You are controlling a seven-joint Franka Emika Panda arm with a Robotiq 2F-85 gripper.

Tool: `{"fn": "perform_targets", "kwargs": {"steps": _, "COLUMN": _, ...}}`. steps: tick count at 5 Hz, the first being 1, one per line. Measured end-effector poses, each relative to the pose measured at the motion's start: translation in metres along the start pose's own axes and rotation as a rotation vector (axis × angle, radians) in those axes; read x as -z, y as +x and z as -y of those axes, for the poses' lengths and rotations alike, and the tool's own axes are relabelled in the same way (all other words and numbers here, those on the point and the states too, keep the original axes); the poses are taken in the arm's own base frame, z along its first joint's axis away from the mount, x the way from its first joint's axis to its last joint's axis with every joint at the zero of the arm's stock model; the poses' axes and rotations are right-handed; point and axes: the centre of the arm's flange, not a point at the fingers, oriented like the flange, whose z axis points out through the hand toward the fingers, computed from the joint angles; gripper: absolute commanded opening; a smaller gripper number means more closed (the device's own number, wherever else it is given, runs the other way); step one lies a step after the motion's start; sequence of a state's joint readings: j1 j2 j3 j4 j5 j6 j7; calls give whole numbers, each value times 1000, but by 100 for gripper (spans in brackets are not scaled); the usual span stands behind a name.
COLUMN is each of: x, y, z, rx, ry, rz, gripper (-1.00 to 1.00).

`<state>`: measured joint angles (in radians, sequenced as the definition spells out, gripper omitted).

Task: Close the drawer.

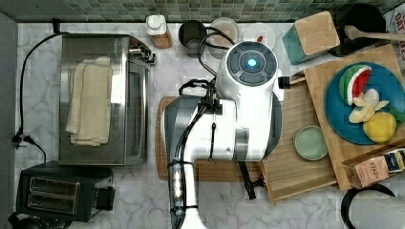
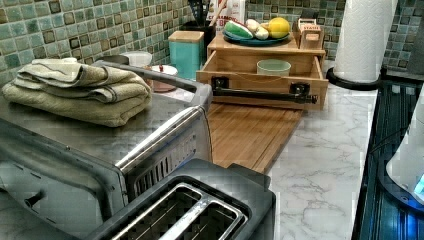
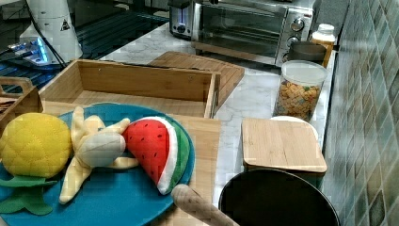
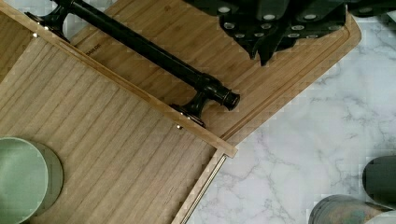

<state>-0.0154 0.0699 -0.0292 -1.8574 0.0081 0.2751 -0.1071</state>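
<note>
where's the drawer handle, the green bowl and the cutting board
drawer handle (image 2: 263, 94), left view, middle of the black bar
green bowl (image 1: 310, 142), top view, centre of the bowl's inside
cutting board (image 2: 247, 134), left view, bare wooden surface in front of the drawer

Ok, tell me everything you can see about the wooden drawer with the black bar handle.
The drawer is a wide, shallow tray of light bamboo-looking wood with a raised rim and a ribbed floor. A long black bar handle on two mounts runs across its front. It stands pulled out from under the wooden top that carries the blue plate, its front over the cutting board. A pale green bowl sits inside. Nothing grips the handle.
</note>
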Motion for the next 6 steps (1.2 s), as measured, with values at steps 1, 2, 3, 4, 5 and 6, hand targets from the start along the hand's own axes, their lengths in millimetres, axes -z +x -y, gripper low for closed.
{"fn": "perform_targets", "kwargs": {"steps": 1, "x": -4, "y": 1, "z": -1, "rx": -3, "ry": 0, "rz": 0, "gripper": -100}}
{"fn": "perform_targets", "kwargs": {"steps": 2, "x": -11, "y": 2, "z": -4, "rx": -7, "ry": -10, "rz": 14, "gripper": -100}}
{"fn": "perform_targets", "kwargs": {"steps": 3, "x": -17, "y": 0, "z": -3, "rx": 128, "ry": 19, "rz": -23, "gripper": -100}}
{"fn": "perform_targets", "kwargs": {"steps": 4, "x": -26, "y": -11, "z": -7, "rx": 333, "ry": 51, "rz": -55, "gripper": -100}}
{"fn": "perform_targets", "kwargs": {"steps": 5, "x": -34, "y": -32, "z": -15, "rx": 479, "ry": 83, "rz": -56, "gripper": -100}}
{"fn": "perform_targets", "kwargs": {"steps": 6, "x": -41, "y": -58, "z": -11, "rx": 589, "ry": 84, "rz": -66, "gripper": -100}}
